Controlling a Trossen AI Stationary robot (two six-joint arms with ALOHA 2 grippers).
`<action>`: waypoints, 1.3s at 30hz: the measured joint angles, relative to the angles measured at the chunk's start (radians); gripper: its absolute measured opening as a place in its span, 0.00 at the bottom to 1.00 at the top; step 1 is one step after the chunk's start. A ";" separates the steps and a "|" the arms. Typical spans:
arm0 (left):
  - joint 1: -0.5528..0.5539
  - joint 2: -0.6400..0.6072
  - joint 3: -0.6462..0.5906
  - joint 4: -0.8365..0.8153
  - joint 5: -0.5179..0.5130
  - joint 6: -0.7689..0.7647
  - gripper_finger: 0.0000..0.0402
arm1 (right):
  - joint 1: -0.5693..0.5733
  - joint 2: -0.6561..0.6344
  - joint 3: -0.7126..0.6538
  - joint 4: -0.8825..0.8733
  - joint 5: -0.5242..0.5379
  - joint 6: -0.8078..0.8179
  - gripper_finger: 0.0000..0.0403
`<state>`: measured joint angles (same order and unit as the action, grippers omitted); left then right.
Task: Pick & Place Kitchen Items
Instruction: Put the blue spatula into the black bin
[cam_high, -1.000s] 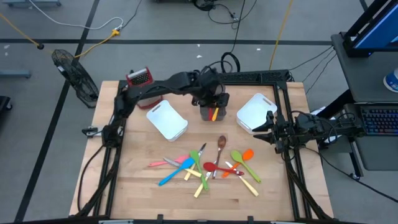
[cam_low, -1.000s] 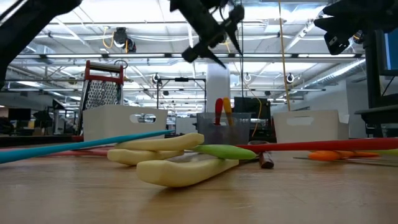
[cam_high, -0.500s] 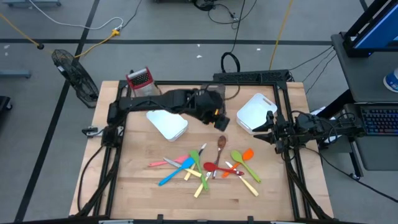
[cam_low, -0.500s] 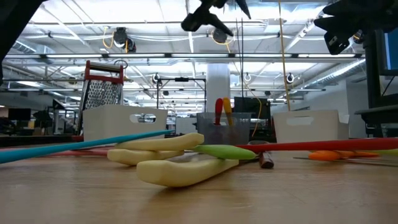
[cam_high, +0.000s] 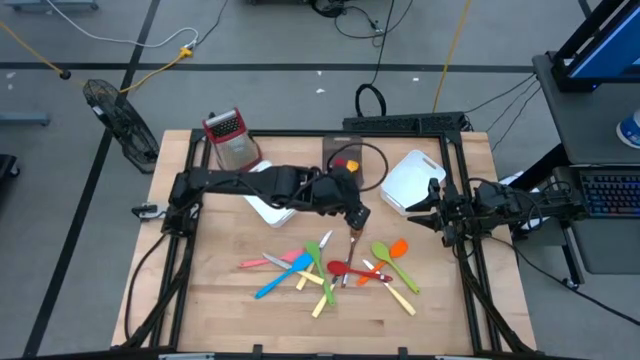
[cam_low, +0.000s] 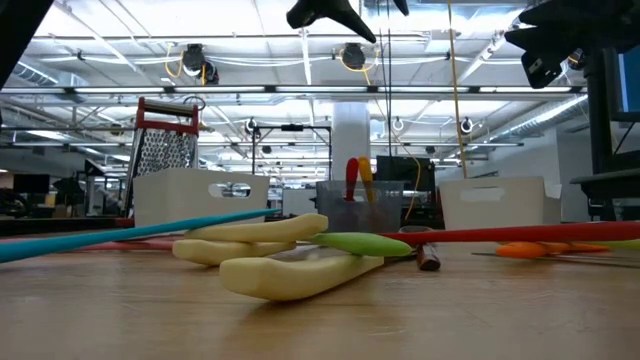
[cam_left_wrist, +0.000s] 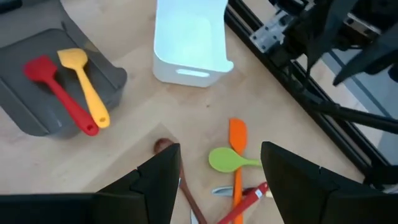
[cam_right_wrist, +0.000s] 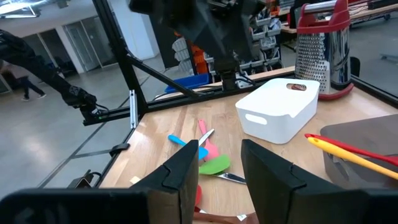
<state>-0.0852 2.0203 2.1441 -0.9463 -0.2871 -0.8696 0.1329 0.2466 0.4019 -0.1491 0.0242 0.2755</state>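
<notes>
Moved: the left gripper (cam_high: 355, 217) had swung from above the grey bin (cam_high: 344, 160) forward to the middle of the table (cam_high: 230, 310), leaving the bin partly covered.
Left gripper: empty, fingers (cam_left_wrist: 158, 180) spread apart, hovering over the bowl end of the wooden spoon (cam_high: 354, 236), which lay just below it and between the fingers in the left wrist view.
Grater (cam_high: 230, 138): one, at the far left corner, upright.
White bins: two; one (cam_high: 270, 200) partly under the left arm, one (cam_high: 412, 180) near the right gripper (cam_high: 432, 212).
Grey bin: one, holding two utensils, a red spatula (cam_left_wrist: 59, 93) and a yellow spatula (cam_left_wrist: 84, 84), side by side.
Loose utensils: about a dozen in a heap (cam_high: 330, 265) in front of the left gripper; exact count cannot be told where they overlap.
Within the heap: one blue spoon (cam_high: 283, 277), two green spoons (cam_high: 385, 258), one orange spatula (cam_high: 397, 248).
Right gripper: waiting at the right edge, fingers (cam_right_wrist: 183, 171) apart, nothing held.
</notes>
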 joint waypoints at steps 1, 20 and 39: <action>-0.005 0.000 0.000 -0.002 0.001 0.000 0.57 | 0.000 0.000 0.000 0.001 0.000 0.000 0.28; -0.091 0.000 0.000 -0.397 -0.002 -0.111 0.57 | 0.000 0.000 0.000 0.003 0.001 0.000 0.28; -0.171 0.000 -0.125 -0.575 0.026 -0.043 0.57 | 0.000 0.000 0.000 0.003 0.001 0.000 0.28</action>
<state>-0.2561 2.0205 2.0193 -1.5212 -0.2611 -0.9126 0.1329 0.2470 0.4019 -0.1463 0.0254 0.2754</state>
